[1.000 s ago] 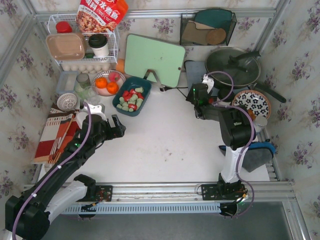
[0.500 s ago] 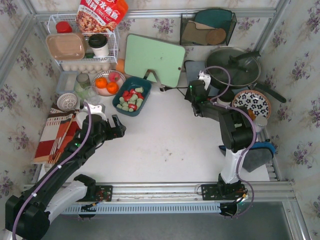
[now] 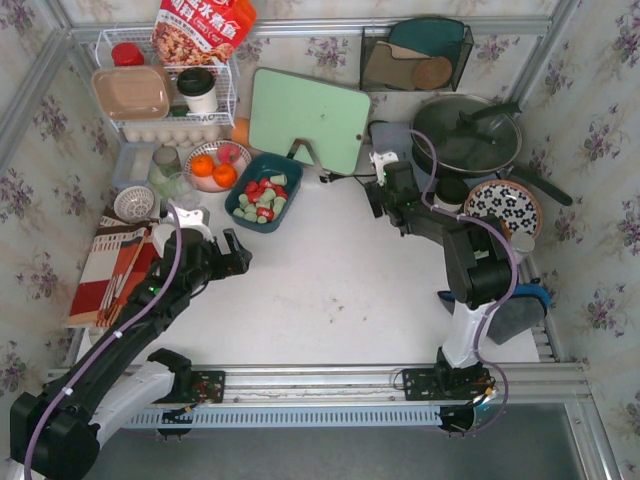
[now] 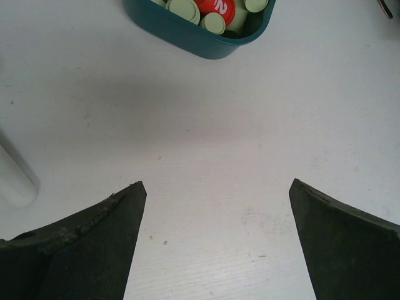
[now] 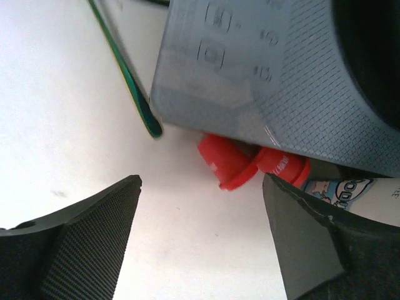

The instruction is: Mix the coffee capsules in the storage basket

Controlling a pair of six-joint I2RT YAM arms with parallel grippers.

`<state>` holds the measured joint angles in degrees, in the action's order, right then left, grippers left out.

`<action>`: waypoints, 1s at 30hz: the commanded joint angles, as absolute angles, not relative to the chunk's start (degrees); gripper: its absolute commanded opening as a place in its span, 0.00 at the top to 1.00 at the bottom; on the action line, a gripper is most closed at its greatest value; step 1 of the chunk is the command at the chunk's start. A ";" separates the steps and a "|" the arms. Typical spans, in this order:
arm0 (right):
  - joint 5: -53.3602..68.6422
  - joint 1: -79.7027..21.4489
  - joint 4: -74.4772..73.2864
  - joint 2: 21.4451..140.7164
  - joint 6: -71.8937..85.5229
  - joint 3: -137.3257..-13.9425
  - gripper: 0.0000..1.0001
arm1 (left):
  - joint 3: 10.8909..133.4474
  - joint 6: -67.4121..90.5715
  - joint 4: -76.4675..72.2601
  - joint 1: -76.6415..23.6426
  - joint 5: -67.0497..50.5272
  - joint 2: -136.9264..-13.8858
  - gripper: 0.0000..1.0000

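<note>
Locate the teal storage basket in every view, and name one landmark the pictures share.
Top external: storage basket left of centre, towards the back, just in front of the green cutting board.
Left wrist: storage basket at the top edge, cut off by the frame, coffee capsules showing inside.
Right wrist: not in it.
Shared landmark: the white tabletop.

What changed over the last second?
The right gripper moved away from its base and a little leftward, toward the grey mat, holding nothing. The left gripper stayed open, short of the storage basket; the coffee capsules in it did not shift.
</note>
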<state>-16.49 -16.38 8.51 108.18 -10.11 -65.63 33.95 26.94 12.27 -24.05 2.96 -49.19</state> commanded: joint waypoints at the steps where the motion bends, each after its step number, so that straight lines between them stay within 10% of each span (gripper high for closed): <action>1: -8.47 -14.26 9.17 106.83 -25.13 -62.95 0.12 | 34.32 27.14 10.95 -24.13 2.39 -49.13 0.01; 30: 1.10 -9.89 4.49 113.52 -30.30 -66.49 0.40 | 34.46 26.90 10.49 -24.08 2.44 -51.39 0.01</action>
